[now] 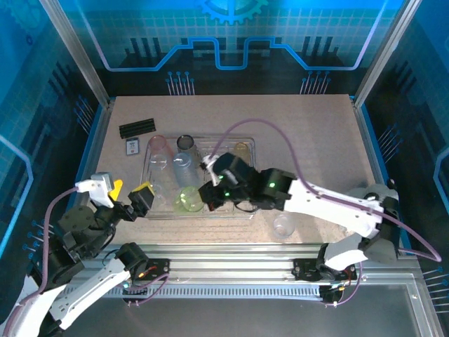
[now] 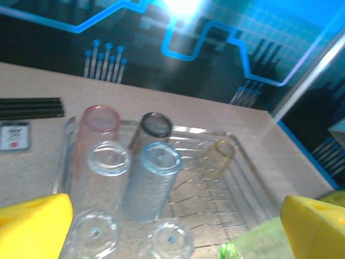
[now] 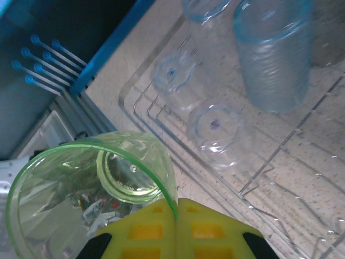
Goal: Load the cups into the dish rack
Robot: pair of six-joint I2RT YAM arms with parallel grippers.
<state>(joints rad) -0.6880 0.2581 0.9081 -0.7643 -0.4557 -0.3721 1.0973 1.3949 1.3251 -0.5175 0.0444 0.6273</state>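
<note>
Right end effector (image 3: 177, 208) clamps green cup (image 3: 64, 183), partly cut off.

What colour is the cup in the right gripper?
Translucent green. The right wrist view shows it best: the right gripper pinches the cup by its rim.

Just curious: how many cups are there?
9. In the rack: pink cup, grey cup, orange cup, four clear cups. Green cup in the right tool. Loose cup on the table. Others may be hidden.

Cups (image 2: 151, 183) lie in the dish rack (image 2: 245, 162); green cup (image 3: 81, 183) tilted, clear cup (image 1: 283, 225) outside.
</note>
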